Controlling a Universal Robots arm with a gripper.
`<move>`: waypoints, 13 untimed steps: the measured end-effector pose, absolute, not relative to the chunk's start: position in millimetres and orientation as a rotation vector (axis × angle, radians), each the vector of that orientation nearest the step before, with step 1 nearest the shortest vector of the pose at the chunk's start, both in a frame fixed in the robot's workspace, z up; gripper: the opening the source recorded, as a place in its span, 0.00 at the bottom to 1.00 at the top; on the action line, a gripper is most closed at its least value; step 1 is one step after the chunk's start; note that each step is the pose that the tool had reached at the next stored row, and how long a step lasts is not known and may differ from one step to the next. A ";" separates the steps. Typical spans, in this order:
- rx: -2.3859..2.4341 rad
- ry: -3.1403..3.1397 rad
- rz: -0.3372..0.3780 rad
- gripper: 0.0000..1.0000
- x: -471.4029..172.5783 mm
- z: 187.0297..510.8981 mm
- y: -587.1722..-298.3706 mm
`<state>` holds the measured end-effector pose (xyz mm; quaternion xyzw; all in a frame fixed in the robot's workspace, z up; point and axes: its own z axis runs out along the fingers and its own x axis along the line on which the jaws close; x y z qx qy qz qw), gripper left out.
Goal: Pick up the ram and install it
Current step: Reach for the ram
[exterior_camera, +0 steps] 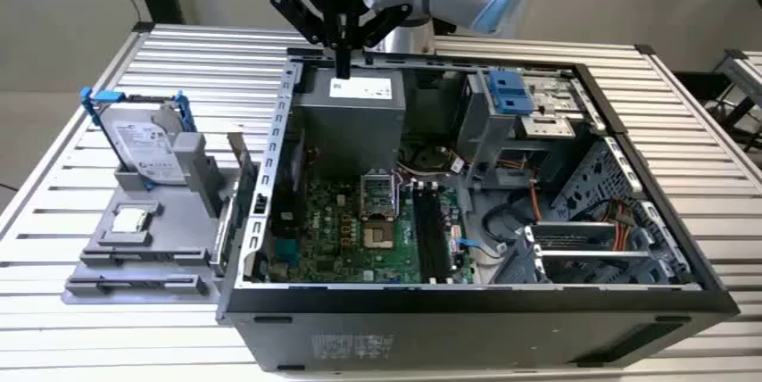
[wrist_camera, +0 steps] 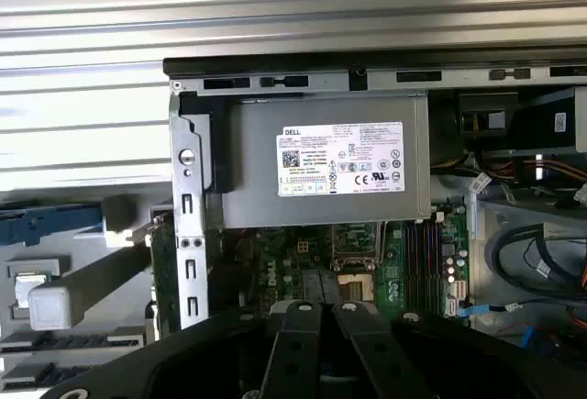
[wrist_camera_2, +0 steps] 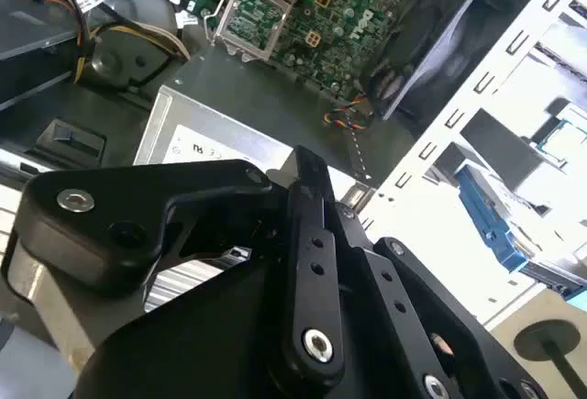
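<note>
Nothing between closed fingers of black two-finger gripper (exterior_camera: 343, 43); grey metal power-supply box (exterior_camera: 352, 123) just beneath.

The shut claw is a narrow dark shape. It hangs upright, holding nothing, over the case's (exterior_camera: 476, 297) rear edge.

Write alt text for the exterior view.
The end effector hangs above an open computer case, shut and empty, its thin dark fingertips pointing down at the grey power supply. A hard drive stands on a grey tray at the exterior view's left.
</note>
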<state>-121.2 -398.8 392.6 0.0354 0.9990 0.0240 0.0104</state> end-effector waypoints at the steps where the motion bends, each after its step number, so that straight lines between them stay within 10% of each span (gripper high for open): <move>1: 0.110 3.118 0.075 0.00 -121.2 392.6 -398.8; 13: 0.111 3.118 0.075 0.00 -124.0 392.7 -398.8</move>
